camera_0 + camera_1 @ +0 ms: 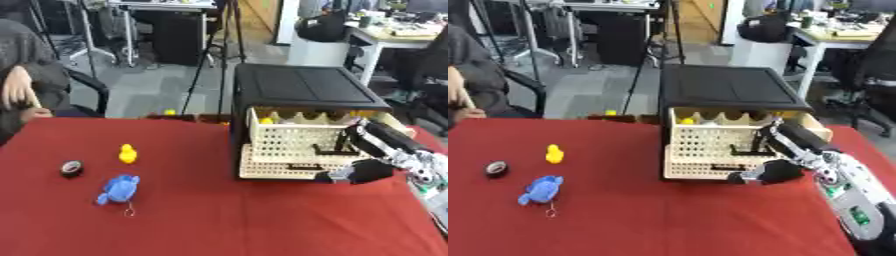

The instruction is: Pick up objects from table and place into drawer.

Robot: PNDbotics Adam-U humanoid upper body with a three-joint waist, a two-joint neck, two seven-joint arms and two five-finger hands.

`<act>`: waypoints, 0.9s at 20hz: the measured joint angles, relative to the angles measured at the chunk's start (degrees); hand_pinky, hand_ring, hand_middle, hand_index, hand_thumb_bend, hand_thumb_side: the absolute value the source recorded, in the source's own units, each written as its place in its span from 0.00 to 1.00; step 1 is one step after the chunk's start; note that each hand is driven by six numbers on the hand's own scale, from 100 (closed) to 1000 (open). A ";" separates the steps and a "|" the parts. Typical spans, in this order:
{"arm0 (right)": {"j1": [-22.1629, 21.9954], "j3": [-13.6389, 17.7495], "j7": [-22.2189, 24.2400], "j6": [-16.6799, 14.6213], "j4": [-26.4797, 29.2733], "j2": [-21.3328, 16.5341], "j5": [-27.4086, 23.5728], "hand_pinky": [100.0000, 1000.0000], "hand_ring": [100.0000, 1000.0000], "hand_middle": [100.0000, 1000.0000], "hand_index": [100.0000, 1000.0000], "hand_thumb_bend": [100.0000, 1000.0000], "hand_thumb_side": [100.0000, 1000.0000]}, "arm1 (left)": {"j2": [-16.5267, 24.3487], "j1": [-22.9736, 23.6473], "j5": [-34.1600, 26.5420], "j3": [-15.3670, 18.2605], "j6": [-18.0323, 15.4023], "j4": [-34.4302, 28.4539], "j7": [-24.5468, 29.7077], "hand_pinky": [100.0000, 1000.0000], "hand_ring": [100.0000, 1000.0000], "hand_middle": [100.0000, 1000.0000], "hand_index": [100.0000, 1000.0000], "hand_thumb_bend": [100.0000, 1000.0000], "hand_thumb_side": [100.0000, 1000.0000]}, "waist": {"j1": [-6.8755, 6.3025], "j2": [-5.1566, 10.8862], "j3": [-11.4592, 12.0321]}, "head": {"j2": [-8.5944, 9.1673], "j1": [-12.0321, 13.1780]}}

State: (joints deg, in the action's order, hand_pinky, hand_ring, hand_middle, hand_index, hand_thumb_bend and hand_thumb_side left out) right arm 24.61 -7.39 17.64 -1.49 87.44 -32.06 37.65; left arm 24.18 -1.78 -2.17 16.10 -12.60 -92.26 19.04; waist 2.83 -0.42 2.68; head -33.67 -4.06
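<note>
On your far left, a small black round object lies on the red table. Just right of it sits a yellow duck, and nearer to you than both is a blue soft toy with a small ring on a string trailing from its near end. All three are close together and well apart from the drawer unit.

Moving right, the black cabinet stands at the far middle of the table with its cream lattice drawer pulled out toward you. Along the drawer's back edge you can see a few yellow shapes, too indistinct to name.

On the right, your right hand comes in from the lower right corner, its arm lying along the open drawer's right side. The hand sits at the drawer's front right corner, well above the table. Its fingers look curled inward, touching or just beside the drawer front, but you cannot tell whether they hold anything.

Your left hand does not show in either view.
</note>
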 measured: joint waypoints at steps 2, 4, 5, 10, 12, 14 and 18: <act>-0.54 0.11 -0.01 0.07 0.60 -0.08 -0.36 0.00 0.00 0.00 0.36 0.88 0.57 | 0.00 0.00 0.00 0.01 0.00 0.00 0.00 0.36 0.37 0.46 0.75 0.00 0.82 | 0.00 0.01 -0.10 | 0.00 0.01; -1.16 0.34 -0.02 0.09 1.17 -0.13 -0.54 0.00 0.00 0.00 0.36 0.88 0.57 | 0.01 0.00 0.00 0.01 0.01 0.00 -0.01 0.36 0.37 0.46 0.75 0.00 0.82 | 0.00 0.01 -0.14 | 0.00 0.07; -1.44 0.38 -0.03 0.10 1.43 -0.17 -0.60 0.00 0.00 0.00 0.36 0.89 0.57 | 0.01 0.00 0.00 0.01 0.01 0.00 -0.01 0.36 0.37 0.46 0.75 0.00 0.82 | 0.00 0.01 -0.16 | 0.00 0.12; -2.64 0.71 -0.22 0.34 2.75 -0.41 -0.97 0.00 0.00 0.00 0.36 0.89 0.57 | 0.02 0.00 0.03 0.04 0.01 0.00 -0.01 0.36 0.37 0.46 0.75 0.00 0.82 | 0.06 0.01 -0.21 | 0.00 0.24; -3.07 0.74 -0.20 0.43 3.09 -0.44 -1.00 0.00 0.00 0.00 0.36 0.89 0.57 | 0.02 0.00 0.04 0.05 0.01 0.00 -0.01 0.36 0.37 0.46 0.75 0.00 0.82 | 0.08 0.01 -0.22 | 0.01 0.26; -3.47 0.88 -0.21 0.49 3.52 -0.45 -1.03 0.00 0.00 0.00 0.36 0.89 0.57 | 0.02 0.00 0.10 0.07 0.01 0.00 -0.01 0.36 0.37 0.46 0.75 0.00 0.82 | 0.09 0.00 -0.23 | 0.01 0.30; -4.18 1.09 -0.43 0.66 4.54 -0.46 -1.33 0.00 0.00 0.00 0.42 0.91 0.57 | 0.09 0.00 0.26 0.10 -0.01 0.00 0.02 0.36 0.37 0.46 0.75 0.00 0.82 | 0.10 0.00 -0.32 | 0.03 0.44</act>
State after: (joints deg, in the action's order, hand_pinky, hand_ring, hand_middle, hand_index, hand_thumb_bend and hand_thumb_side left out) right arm 20.43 -6.30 17.20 -0.83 91.98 -32.52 36.32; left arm 24.27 -1.78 -1.90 16.20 -12.61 -92.27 19.05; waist 2.93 -0.42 2.37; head -33.64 -3.62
